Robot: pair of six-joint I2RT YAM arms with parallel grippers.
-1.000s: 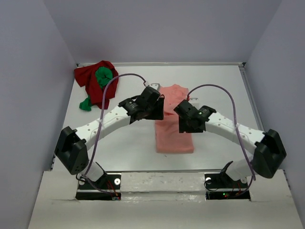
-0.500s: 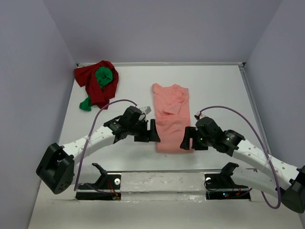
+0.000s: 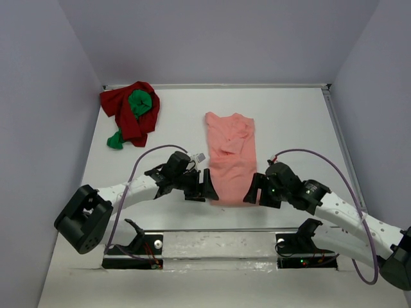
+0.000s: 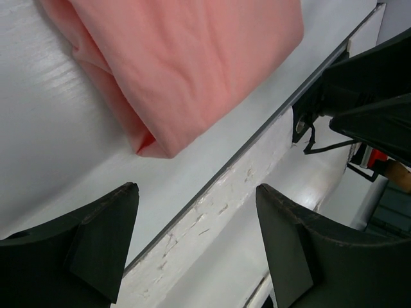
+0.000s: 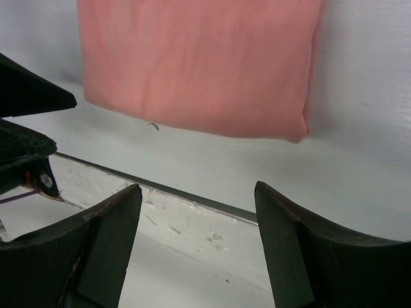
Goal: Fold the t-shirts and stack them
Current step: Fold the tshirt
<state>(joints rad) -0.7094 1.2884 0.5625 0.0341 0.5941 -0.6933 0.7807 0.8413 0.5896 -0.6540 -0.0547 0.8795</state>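
From above: both arms have been lowered to the pink shirt (image 3: 230, 160)'s near corners, left gripper (image 3: 207, 186) and right gripper (image 3: 252, 191) spread wide, empty; a crosswise fold is judged next. The red shirt (image 3: 125, 110) and green shirt (image 3: 140, 102) are heaped far left of it. Wrist views: its hem just beyond parted fingers (image 4: 103, 244). No container is seen.

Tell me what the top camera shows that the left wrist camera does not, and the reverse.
Only the top camera: the dark red shirt and green shirt heaped in the far left corner, and the whole pink shirt. Only the left wrist: cracked paint on the table edge. Both: the near end of the pink shirt and the open left gripper.
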